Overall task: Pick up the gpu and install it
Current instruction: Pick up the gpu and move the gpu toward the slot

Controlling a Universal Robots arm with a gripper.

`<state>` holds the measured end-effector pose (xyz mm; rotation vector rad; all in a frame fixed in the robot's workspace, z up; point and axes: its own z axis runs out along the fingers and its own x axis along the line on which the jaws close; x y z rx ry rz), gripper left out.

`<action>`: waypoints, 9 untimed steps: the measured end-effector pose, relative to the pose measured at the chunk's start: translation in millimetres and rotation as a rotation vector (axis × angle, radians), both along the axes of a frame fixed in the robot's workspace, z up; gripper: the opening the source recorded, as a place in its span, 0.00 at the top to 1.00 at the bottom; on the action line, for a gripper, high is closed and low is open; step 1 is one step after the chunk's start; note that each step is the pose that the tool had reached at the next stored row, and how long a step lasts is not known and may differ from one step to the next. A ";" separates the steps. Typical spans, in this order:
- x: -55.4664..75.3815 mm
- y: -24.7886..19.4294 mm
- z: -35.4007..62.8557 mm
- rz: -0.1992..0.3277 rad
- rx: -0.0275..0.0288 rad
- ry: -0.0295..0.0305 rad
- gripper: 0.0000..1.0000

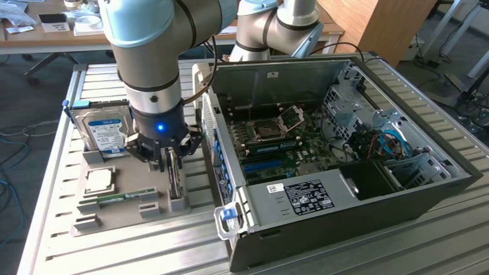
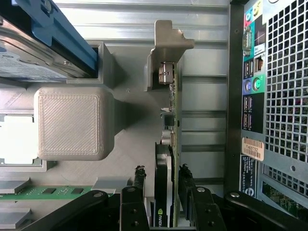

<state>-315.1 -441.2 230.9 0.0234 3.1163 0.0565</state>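
The gpu (image 1: 175, 184) stands on edge in a slot of the grey holder tray (image 1: 114, 220), beside the open computer case (image 1: 428, 189). In the wrist view the gpu (image 2: 166, 159) shows its black cooler, its green board edge and a silver bracket end held by a grey post. My gripper (image 1: 169, 162) has come down over the card from above, one finger on each side. In the wrist view my gripper (image 2: 162, 175) straddles the card. A thin gap shows by the cooler-side finger (image 2: 140, 179), and the other finger sits right against the board edge. The jaws stand open.
A blue-labelled hard drive (image 1: 107, 134) stands upright at the tray's far end. A processor (image 1: 99, 180) and a green RAM stick (image 1: 122, 197) lie in the tray. The case lies on its side with the motherboard (image 1: 275, 143) exposed. Its rear panel (image 2: 269, 96) is close beside the card.
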 end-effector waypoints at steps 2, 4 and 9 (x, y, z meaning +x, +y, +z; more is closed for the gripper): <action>-0.1 -0.1 0.0 0.000 0.0000 -0.0001 0.58; -0.2 -0.4 0.0 0.000 0.0000 -0.0001 0.58; -0.1 -0.9 0.1 0.000 -0.0001 0.0001 0.58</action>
